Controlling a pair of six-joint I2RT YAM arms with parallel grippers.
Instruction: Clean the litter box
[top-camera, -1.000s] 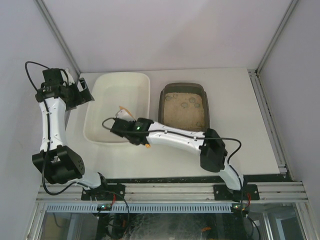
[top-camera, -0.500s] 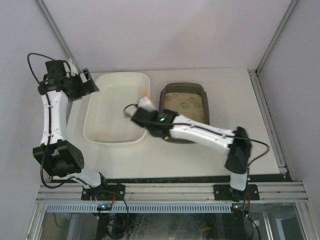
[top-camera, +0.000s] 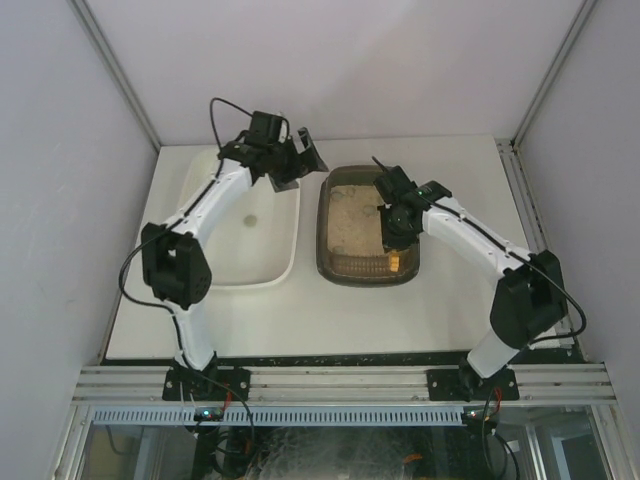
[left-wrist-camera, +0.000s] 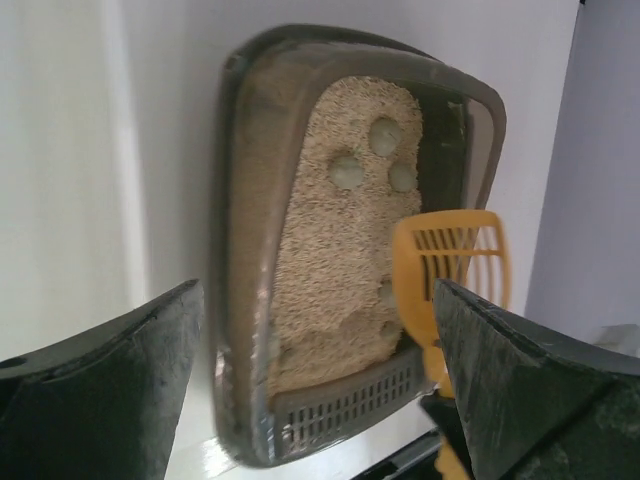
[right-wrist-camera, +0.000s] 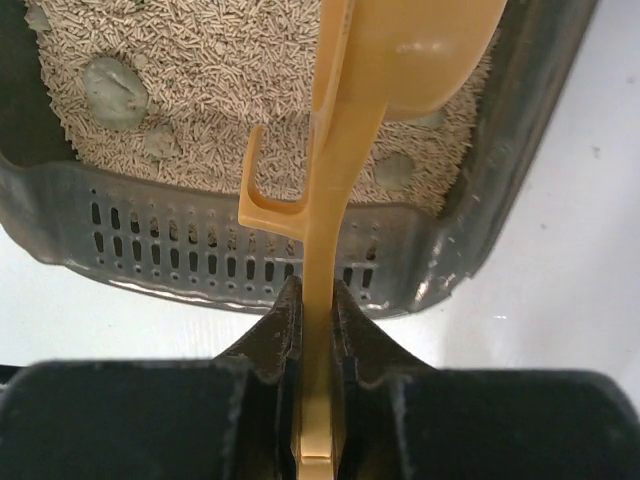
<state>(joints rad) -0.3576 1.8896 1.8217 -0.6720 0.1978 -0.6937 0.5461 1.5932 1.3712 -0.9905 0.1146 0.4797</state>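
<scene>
Scooping looked the step in hand: right jaws clamped the yellow scoop (right-wrist-camera: 335, 180) above the litter box (top-camera: 362, 277), centre-right on the table (top-camera: 450, 310), left jaws gaped wide and empty, and the next move seemed to call for dipping under a grey clump (right-wrist-camera: 112, 88).

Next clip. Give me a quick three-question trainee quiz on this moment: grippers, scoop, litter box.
1. True or false: the right gripper is shut on the scoop's handle.
2. The scoop's head hangs over: A) the tub, B) the litter box, C) bare table.
3. Fill in: the left gripper is ___, holding nothing.
Key: 1 true; 2 B; 3 open.
</scene>
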